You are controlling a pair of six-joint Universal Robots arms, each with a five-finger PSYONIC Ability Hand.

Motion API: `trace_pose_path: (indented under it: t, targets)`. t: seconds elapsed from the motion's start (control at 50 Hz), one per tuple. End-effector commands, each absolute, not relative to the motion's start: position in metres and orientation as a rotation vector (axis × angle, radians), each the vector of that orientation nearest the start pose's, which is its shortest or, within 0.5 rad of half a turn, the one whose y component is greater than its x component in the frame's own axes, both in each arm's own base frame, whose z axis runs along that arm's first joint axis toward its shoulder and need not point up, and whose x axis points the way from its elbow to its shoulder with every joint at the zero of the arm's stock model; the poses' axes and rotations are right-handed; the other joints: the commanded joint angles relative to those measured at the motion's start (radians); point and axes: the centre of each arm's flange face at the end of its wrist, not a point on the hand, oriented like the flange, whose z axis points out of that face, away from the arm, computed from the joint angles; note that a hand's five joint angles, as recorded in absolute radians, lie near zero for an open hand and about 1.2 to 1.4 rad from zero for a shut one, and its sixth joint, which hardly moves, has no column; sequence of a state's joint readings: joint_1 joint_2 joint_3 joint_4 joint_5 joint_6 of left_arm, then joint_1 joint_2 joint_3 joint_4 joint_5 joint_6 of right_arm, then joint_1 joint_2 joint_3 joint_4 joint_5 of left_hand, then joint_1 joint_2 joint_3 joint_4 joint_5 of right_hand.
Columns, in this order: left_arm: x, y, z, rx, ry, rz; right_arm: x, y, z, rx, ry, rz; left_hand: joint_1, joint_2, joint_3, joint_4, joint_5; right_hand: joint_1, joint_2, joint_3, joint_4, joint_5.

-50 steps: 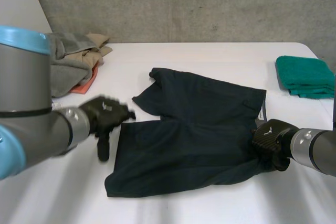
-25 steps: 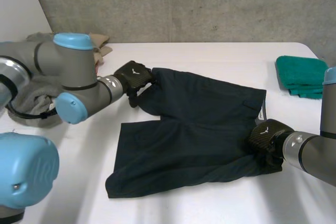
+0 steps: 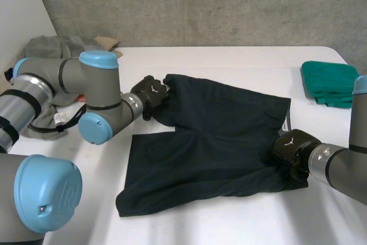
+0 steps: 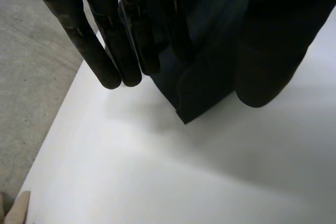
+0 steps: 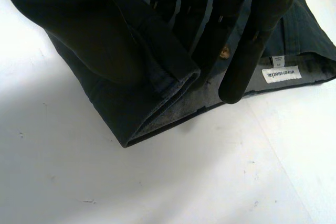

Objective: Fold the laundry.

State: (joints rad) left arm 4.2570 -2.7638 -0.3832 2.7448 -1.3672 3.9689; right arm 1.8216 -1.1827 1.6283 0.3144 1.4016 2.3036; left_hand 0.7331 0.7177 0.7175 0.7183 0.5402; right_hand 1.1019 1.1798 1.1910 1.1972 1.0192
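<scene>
Folding stage, entered as follows. Item: one pair of dark shorts (image 3: 212, 142), spread flat on the white surface (image 3: 229, 61), waist toward my right arm and legs toward my left. Left hand (image 3: 150, 91): set at the far leg's hem corner (image 4: 202, 95), with fingers (image 4: 113, 51) straight on one side of the cloth and thumb on the other. The corner is pinched between them and pokes out past the tips, low over the surface. Right hand (image 3: 292, 148): on the nearer part of the waistband (image 5: 157, 85), thumb pressed on top of the rolled edge and fingers behind it, so the band is pinched. A white label (image 5: 282, 73) shows inside the waist, just beside my fingertips. Other stock: a folded green towel (image 3: 332, 83), well apart at my right, and a heap of grey and tan laundry (image 3: 49, 44) behind my left arm, neither touched. Step, as I judge it: both grips are taken and the first fold is not yet made, since no part of the shorts lies doubled over. Next move, as I judge it: raise both holds together, keep the cloth taut between them, and carry one half over the other until edge meets edge. Which way that fold should run I cannot tell. An uneven lift would likely drag or bunch the cloth.
</scene>
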Motion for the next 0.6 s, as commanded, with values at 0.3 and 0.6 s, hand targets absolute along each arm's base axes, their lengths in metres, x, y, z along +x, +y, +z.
trace_pose_path:
  t: [0.3, 0.6]
  targets:
    - [-0.337, -0.367, 0.133, 1.506, 1.963, -1.553, 0.213, -0.249, 0.161, -1.614, 2.468, -1.312, 0.663, 0.679, 0.679, 0.678, 0.682, 0.294, 0.217, 0.205, 0.199, 0.203]
    - [-0.322, -0.355, 0.136, 1.287, 2.018, -1.385, 0.22, -0.241, 0.158, -1.643, 2.441, -1.295, 0.663, 0.679, 0.679, 0.678, 0.682, 0.294, 0.217, 0.205, 0.199, 0.203]
